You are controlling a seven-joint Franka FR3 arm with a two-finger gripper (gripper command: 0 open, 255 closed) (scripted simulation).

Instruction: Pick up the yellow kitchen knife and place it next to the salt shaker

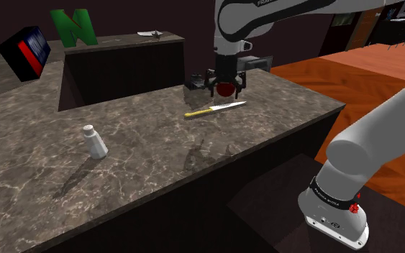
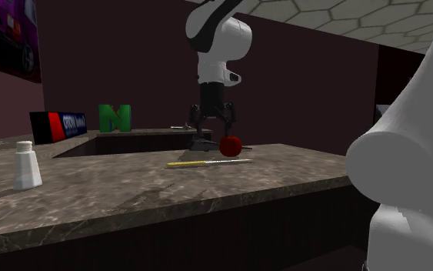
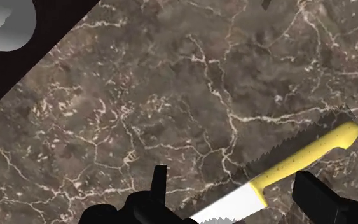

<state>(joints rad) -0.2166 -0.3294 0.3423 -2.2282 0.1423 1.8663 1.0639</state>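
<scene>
The knife (image 1: 215, 109) lies flat on the dark marble counter (image 1: 143, 165), yellow handle toward the shoulder view's left, pale blade toward its right. My gripper (image 1: 226, 91) hangs open just above it, fingers spread, holding nothing. In the wrist view the knife (image 3: 301, 158) runs slantwise below the gripper (image 3: 234, 191), its blade passing between the two fingers (image 3: 159, 184) without touching them. The white salt shaker (image 1: 95, 141) stands upright on the counter, well off to the shoulder view's left of the knife. From the second exterior view the knife (image 2: 207, 162) is mid-counter, the shaker (image 2: 27, 165) far left, the gripper (image 2: 213, 125) behind the knife.
A red apple-like ball (image 2: 230, 145) and a small dark object (image 1: 193, 83) sit just behind the knife. A sunken recess (image 1: 118, 75) opens at the back of the counter. A green N-shaped block (image 1: 73, 27) and a black, red and blue box (image 1: 24, 50) stand beyond it.
</scene>
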